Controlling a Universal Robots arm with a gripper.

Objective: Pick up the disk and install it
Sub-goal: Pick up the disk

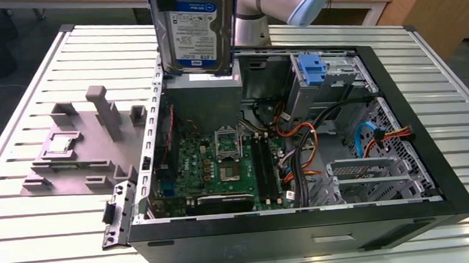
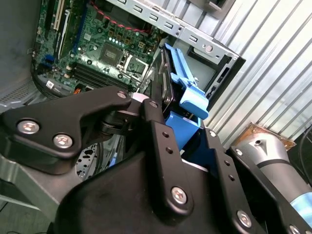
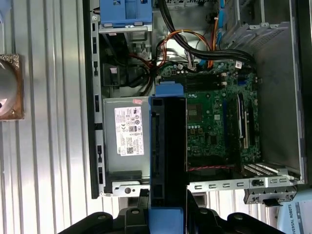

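1. End effector point(image 2: 180, 119) is closed on the disk point(image 2: 183, 87), with one black finger on each side of its blue carrier.
2. The disk hangs upright from the end effector, up in the air. In the exterior view its white-and-blue label faces the camera.
3. An open computer case point(image 1: 304, 224) lies on its side on the slatted desk point(image 1: 47, 238), below the end effector.
4. In the first wrist view the disk is seen edge-on. Straight below the end effector are the power-supply box point(image 3: 112, 156) on one side and the motherboard point(image 3: 219, 122) on the other.
5. The blue bracket point(image 1: 312, 70) sits inside the case, lower than the end effector and off past the power-supply box. It is well apart from the disk.
6. A grey fixture point(image 1: 75, 158) stands on the desk outside the case, on the exterior view's left of the end effector.
7. The arm point(image 1: 280, 5) is just beside the disk, on the exterior view's right.
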